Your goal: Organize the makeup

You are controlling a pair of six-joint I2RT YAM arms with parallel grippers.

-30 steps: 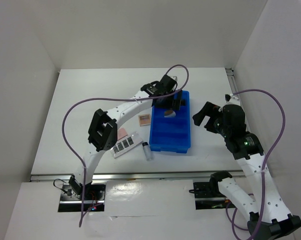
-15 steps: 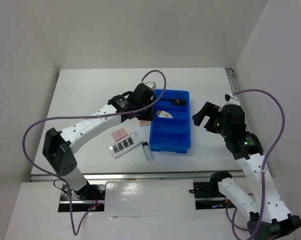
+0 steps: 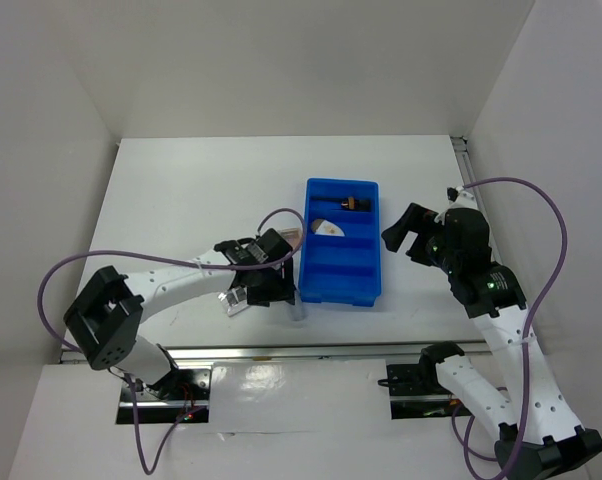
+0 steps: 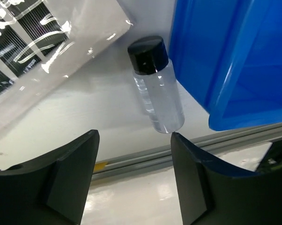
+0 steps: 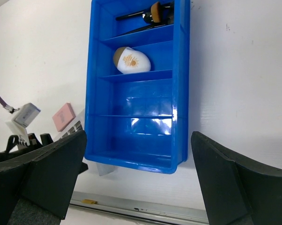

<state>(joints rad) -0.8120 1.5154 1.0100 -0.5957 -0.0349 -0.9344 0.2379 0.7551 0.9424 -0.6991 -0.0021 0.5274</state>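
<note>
The small clear tube (image 4: 156, 91) with a black cap lies on the table against the blue tray's (image 4: 234, 61) near-left corner. It also shows in the top view (image 3: 298, 312). My left gripper (image 4: 134, 187) hovers open and empty just short of it, over the white strip palette (image 4: 38, 51). From above, the left gripper (image 3: 273, 292) hides most of the palette. The tray (image 3: 373, 240) holds black slim tools (image 3: 349, 202) in its far compartment and the white-tan oval (image 3: 326, 228) in the second. The pink compact (image 5: 63, 116) lies left of the tray. My right gripper (image 3: 406, 232) is open, right of the tray.
The brown compact (image 3: 292, 237) peeks out beside the tray's left wall. The tray's two near compartments (image 5: 131, 131) hold nothing. The table's near edge has a grey metal rail (image 4: 178, 150) just beyond the tube. White walls enclose the table.
My left arm has pulled back from the tray's far compartments and swung down to the near left, over the palette and tube. The oval stays in the tray. The right arm has not moved.
</note>
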